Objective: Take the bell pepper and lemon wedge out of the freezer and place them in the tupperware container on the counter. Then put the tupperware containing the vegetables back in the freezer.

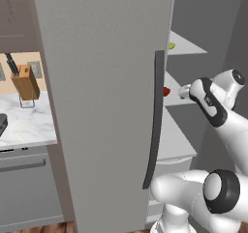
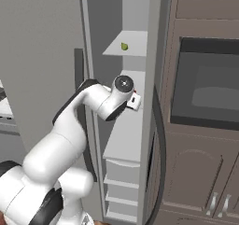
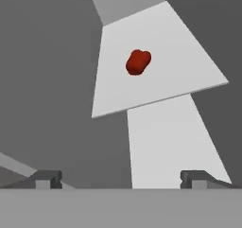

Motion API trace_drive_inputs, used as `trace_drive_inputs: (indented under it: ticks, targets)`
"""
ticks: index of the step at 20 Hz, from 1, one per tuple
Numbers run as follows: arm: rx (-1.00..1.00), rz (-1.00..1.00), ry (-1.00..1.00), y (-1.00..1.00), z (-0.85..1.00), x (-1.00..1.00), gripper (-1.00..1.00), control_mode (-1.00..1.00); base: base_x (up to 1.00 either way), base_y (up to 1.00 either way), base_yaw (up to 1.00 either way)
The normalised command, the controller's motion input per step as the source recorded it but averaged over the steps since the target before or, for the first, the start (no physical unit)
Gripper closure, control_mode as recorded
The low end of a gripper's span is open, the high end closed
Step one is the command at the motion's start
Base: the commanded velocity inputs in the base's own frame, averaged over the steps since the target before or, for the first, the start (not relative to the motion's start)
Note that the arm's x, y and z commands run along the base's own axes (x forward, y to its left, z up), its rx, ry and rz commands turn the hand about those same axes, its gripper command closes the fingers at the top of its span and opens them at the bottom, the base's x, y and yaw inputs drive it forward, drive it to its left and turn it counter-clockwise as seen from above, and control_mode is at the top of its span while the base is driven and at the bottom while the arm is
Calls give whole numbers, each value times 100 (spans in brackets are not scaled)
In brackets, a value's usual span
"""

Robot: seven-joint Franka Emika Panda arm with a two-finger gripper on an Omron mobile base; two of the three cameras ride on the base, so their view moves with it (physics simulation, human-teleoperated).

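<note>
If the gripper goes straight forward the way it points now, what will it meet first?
Most likely the bell pepper, lying on a freezer shelf ahead of the open gripper. Nothing shows between them, though the depth is hard to judge.

Wooden knife block [image 1: 25,83] with dark handles standing by a wall outlet [image 1: 35,68], built-in oven [image 2: 205,88] with dark glass door, brown cabinet doors [image 2: 200,177] below it
</note>
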Motion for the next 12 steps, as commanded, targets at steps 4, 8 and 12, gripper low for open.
trace_drive_inputs:
  ticks: [4,8,12]
  targets:
    - [21,0,0,0,0,37,-100,-100,0,0,0]
    - [9,0,0,0,-1,33,-100,-100,0,0,0]
    - [5,0,0,0,-2,28,-100,-100,0,0,0]
